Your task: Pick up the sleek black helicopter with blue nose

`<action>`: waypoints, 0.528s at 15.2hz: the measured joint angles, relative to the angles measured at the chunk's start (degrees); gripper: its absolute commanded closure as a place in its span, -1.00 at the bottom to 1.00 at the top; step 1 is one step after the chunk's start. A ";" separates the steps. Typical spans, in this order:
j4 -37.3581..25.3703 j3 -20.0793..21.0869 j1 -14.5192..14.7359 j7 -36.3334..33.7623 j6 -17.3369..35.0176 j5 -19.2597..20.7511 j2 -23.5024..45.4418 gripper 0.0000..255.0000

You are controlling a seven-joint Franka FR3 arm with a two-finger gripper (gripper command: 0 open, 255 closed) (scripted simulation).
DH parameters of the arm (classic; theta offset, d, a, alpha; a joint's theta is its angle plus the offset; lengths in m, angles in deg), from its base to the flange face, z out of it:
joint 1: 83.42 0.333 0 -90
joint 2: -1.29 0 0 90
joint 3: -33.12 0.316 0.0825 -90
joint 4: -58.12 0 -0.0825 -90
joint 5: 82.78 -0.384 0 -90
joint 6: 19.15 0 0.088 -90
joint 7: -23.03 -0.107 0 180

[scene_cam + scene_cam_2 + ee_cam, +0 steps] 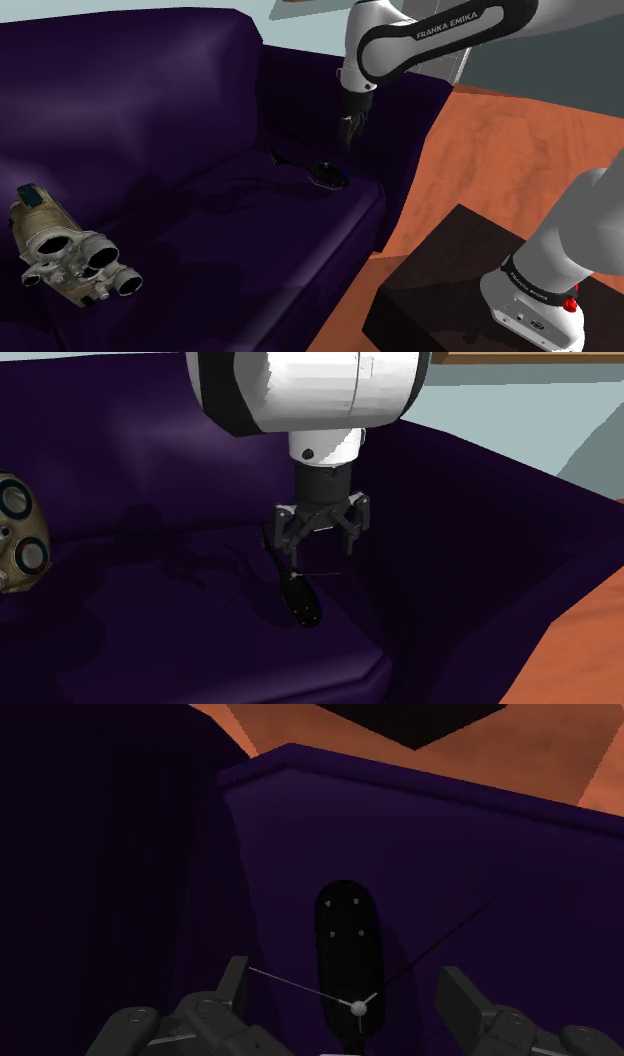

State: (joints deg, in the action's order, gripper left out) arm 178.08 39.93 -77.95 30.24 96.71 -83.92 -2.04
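Black helicopter (347, 949) is lying untouched on the purple sofa seat (230, 260), directly below and between the fingers (236, 986) of the gripper (317, 544), which is hovering wide open and empty, so descending, closing and lifting are seemingly all remaining.

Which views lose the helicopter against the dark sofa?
Shoulder view: helicopter small, black on dim purple sofa, low contrast. Second exterior view: same, lying in shadow. Wrist view: clearest, a black silhouette inside the open tool, thin rotor lines visible.
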 measured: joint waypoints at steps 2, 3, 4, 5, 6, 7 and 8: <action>-2.61 0.41 0.36 0.06 1.57 0.49 3.75 -1.00; -4.59 0.57 0.53 0.11 1.99 0.82 5.91 -1.00; -6.75 0.79 0.81 -0.06 2.75 1.23 8.57 -1.00; -8.18 1.06 1.15 -0.27 3.16 1.53 10.25 -1.00; -9.47 1.18 1.34 -0.15 3.98 1.85 12.12 -1.00; -11.58 1.39 1.71 -0.36 4.04 2.22 14.11 -1.00; -13.85 1.59 2.11 -0.56 4.15 2.63 16.25 -1.00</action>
State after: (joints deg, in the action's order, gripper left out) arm 164.23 41.52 -75.84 29.69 100.86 -81.29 14.21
